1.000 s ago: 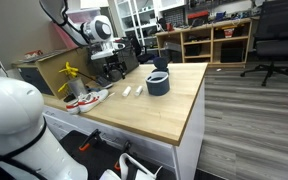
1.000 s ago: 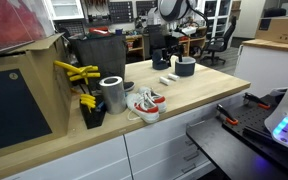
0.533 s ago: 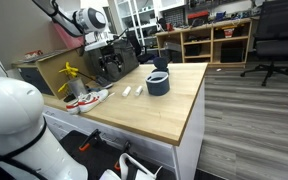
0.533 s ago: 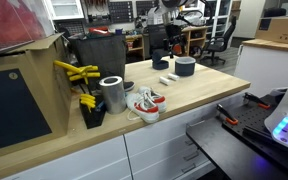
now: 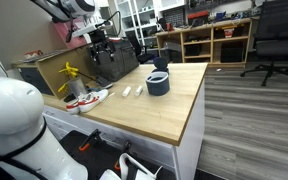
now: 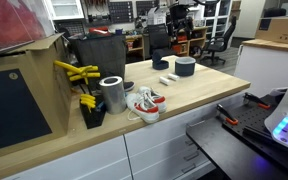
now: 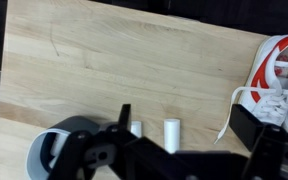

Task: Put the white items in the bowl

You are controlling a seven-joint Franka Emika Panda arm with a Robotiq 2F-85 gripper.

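Note:
Two small white stubby pieces (image 5: 127,91) (image 5: 139,91) lie on the wooden table beside the dark blue-grey bowl (image 5: 158,82). In the other exterior view the pieces (image 6: 167,78) lie just in front of the bowl (image 6: 185,66). The wrist view looks down on both pieces (image 7: 171,133) (image 7: 136,129) side by side, with the bowl (image 7: 52,152) at the lower left. My gripper (image 5: 97,38) (image 6: 179,14) hangs high above the table, open and empty, its fingers (image 7: 184,118) spread wide over the pieces.
A red-and-white shoe (image 5: 87,99) (image 6: 144,103) (image 7: 279,80) lies near the pieces. A metal can (image 6: 112,95), yellow tools (image 6: 76,72) and dark boxes (image 5: 109,62) stand along the table's back. Shelves and office chairs (image 5: 274,40) stand beyond.
My gripper has risen. The pieces, bowl and shoe have not moved.

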